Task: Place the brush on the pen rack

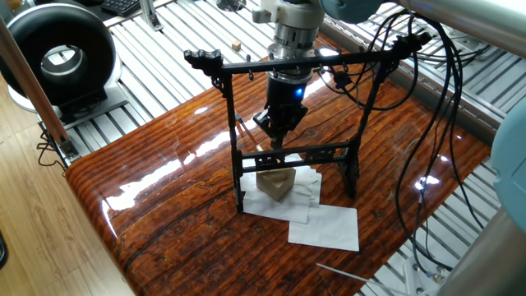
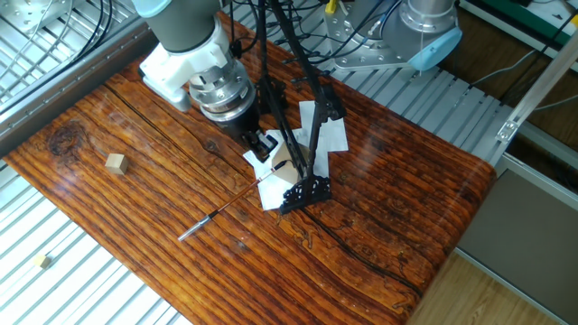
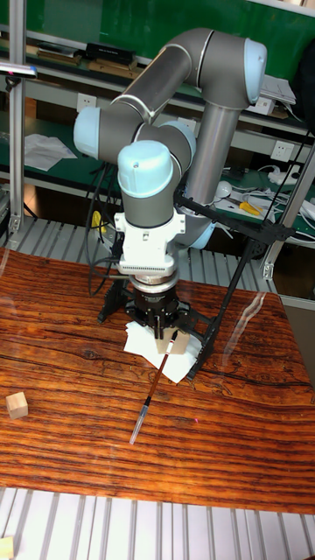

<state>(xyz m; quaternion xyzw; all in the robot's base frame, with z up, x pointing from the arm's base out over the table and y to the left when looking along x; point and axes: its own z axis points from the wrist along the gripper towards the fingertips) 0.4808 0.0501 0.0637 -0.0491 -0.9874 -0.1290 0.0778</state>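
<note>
While the pen rack (image 1: 292, 123) stands upright on the glossy wooden desk (image 1: 164, 197), the arm's end effector (image 3: 164, 334) hangs low just behind the frame's lower rail, its fingers open near the upper end of the brush (image 3: 156, 381). The thin brush slants away from the rack, its pale lower end resting near the desk surface. White paper sheets (image 1: 325, 226) and a tan wedge-shaped block (image 1: 276, 183) lie beneath the rack; a small wooden cube (image 2: 115, 162) sits well apart.

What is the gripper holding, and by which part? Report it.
Nothing: the gripper sits near the upper end of the brush, but its fingers do not clamp it.
</note>
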